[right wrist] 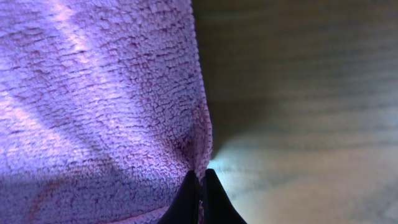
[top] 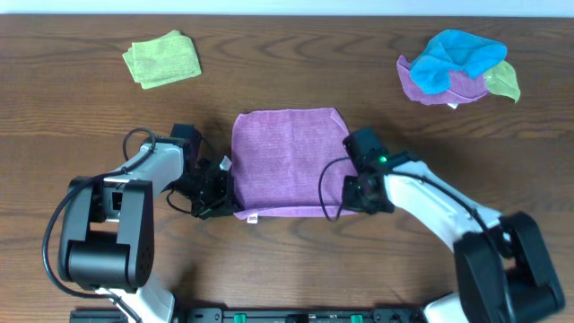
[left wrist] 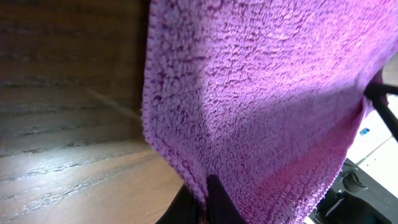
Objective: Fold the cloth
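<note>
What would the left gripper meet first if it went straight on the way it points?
The cloth: the left gripper is pinched on its edge, so it would push into that fabric; beyond, the table top just below.

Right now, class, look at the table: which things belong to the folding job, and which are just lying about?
Belongs to the job: orchid cloth, spread flat; left tool and right tool, each pinched on an edge of it.
Lying about: light-green folded cloth, far left; bunch of cloths in blue, purple and green, far right.
</note>
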{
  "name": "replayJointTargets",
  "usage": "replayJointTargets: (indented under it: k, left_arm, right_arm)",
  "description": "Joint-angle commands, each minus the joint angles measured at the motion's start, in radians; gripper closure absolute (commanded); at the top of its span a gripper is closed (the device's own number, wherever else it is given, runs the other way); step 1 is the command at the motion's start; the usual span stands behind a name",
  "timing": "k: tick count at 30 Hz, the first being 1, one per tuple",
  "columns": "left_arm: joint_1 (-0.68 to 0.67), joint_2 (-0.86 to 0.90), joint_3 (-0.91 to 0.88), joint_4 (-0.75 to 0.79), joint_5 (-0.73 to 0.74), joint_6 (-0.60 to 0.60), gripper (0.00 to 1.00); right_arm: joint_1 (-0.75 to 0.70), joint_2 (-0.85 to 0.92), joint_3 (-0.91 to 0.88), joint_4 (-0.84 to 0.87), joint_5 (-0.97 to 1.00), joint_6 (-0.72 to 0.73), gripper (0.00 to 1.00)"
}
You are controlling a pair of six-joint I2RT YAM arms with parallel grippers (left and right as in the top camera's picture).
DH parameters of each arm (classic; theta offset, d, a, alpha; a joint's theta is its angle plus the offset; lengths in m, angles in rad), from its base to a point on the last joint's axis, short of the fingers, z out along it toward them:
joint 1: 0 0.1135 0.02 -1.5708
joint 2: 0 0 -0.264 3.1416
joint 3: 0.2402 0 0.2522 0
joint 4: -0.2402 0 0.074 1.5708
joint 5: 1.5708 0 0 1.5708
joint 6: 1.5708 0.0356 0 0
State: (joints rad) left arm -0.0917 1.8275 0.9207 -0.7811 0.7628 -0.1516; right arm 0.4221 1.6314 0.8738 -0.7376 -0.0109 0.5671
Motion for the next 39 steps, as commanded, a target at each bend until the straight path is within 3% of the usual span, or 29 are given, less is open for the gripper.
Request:
replayJointTargets:
  k: [1,8,13,26,39]
  left_arm:
    - [0.005,0.001,-0.005,-0.019,-0.001,0.026,0.94]
    - [0.006,-0.063,-0.005,-0.024,0.041,0.0,0.94]
    - [0.007,-0.134,-0.004,0.032,0.006,-0.113,0.94]
    - [0.007,-0.149,0.0,0.402,-0.004,-0.396,0.94]
    - [0.007,-0.148,0.0,0.658,-0.1,-0.54,0.94]
  right_arm:
    - [0.005,-0.07,-0.046,0.007,0.037,0.016,0.99]
    - [0.005,-0.169,-0.061,0.047,0.09,0.015,0.99]
    - [0.005,-0.177,-0.061,0.096,0.09,0.014,0.98]
    - [-0.024,-0.177,-0.06,0.336,0.18,-0.042,0.99]
    - [-0.079,-0.156,-0.06,0.539,0.195,-0.053,0.99]
